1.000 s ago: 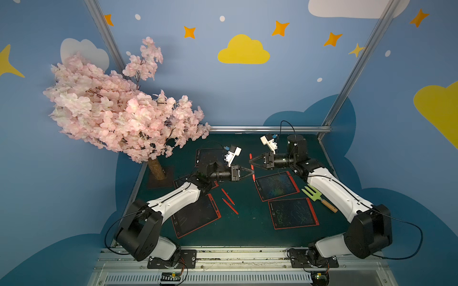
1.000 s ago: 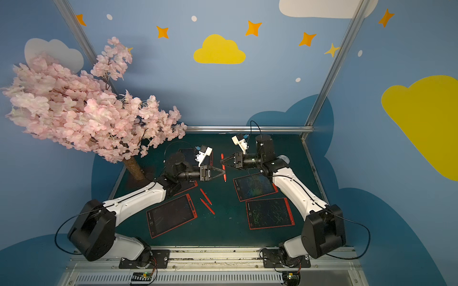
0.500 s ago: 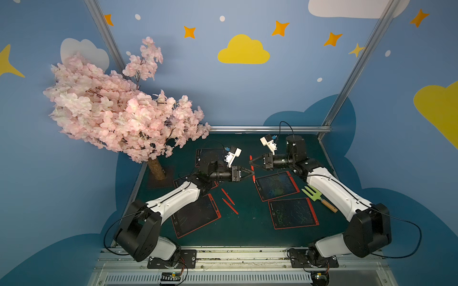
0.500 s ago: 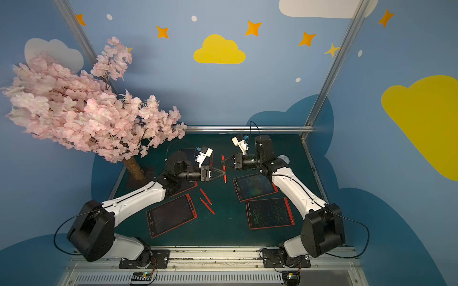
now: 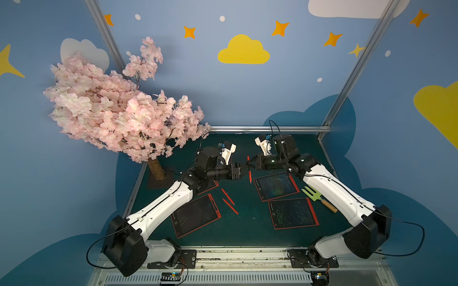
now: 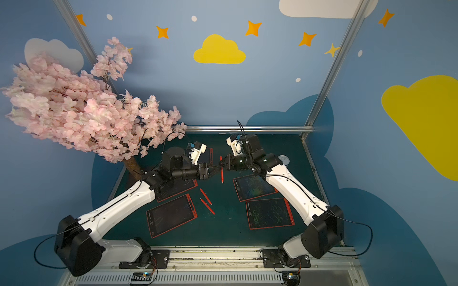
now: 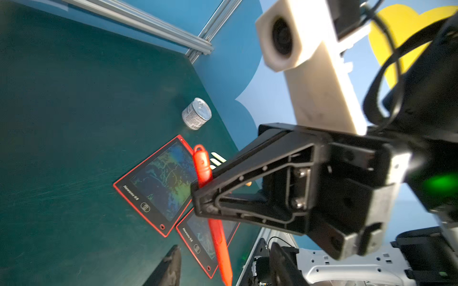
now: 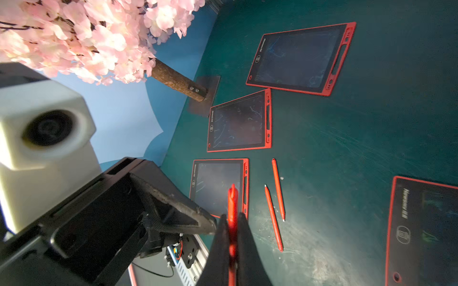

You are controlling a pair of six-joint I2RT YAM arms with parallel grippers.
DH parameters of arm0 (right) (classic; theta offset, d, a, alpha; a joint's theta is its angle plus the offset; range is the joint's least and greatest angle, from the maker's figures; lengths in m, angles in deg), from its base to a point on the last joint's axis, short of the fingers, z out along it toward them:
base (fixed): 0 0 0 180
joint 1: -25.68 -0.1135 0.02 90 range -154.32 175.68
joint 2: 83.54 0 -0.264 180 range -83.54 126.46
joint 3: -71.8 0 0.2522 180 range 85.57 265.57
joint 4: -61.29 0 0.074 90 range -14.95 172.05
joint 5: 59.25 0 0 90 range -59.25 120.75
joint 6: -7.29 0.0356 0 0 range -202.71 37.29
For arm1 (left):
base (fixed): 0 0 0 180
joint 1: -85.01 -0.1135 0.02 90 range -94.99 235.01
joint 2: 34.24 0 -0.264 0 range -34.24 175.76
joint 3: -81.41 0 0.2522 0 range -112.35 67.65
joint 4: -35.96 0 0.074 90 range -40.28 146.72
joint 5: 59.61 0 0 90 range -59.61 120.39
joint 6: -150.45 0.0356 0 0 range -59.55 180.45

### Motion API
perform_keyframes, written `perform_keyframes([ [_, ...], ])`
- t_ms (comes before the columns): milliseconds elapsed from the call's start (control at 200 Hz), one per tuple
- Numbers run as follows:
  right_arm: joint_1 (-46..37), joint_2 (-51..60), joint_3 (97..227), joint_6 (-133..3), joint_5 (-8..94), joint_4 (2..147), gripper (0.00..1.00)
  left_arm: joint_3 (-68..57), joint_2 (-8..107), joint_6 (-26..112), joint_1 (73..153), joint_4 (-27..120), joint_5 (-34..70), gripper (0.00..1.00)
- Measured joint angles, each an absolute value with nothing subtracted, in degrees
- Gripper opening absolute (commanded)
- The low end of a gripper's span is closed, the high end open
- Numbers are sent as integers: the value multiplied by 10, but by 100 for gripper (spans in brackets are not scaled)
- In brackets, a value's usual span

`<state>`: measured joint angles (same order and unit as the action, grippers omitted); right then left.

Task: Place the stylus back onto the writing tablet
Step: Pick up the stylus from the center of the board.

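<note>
Poking through clamped right pincer (image 5: 248, 165) — the stylus (image 5: 250, 176)

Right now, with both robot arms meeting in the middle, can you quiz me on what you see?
1. Which gripper clamps the raised stylus: A left, B right, C neither?
2. True or false: two more styluses lie loose on the table.
3. What is the green tool on the table?
Key: 1 B, the right gripper. 2 True. 3 A small garden fork.
</note>
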<state>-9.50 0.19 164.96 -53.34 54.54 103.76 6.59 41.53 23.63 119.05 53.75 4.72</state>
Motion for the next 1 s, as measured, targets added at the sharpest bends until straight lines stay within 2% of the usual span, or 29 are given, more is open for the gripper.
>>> perform_keyframes([
  [140,-110,2,1653,-536,495,1061,0,66,418,243,1195,561,63,50],
  [340,-125,2,1657,-545,447,1079,0,66,432,247,1205,561,62,48],
  [996,-171,2,1669,-564,374,1092,0,64,464,229,1212,530,60,33],
])
